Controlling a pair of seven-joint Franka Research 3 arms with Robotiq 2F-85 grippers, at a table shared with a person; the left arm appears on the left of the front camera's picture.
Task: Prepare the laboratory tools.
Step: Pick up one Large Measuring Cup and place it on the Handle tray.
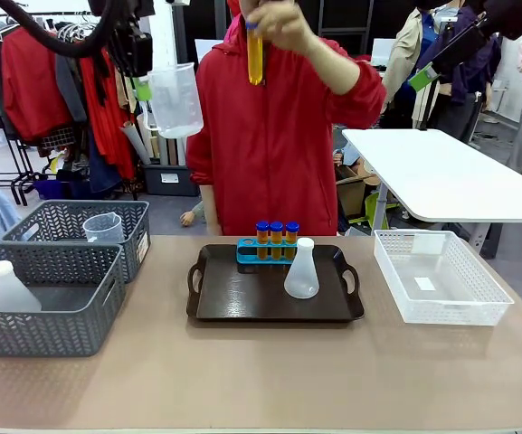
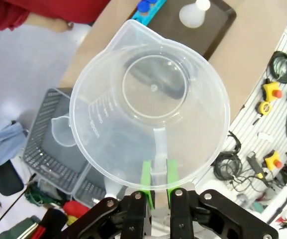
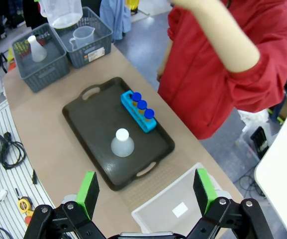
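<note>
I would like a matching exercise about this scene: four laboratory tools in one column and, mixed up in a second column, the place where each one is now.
Column 1
1. raised beaker
2. conical flask outside the baskets
3. single orange tube
4. three capped tubes

Column 2
A. in the person's hand, held high
B. standing in the blue rack
C. clamped at its handle by the left gripper
D. upright on the dark tray, beside the rack

Pairs: 1-C, 2-D, 3-A, 4-B
</note>
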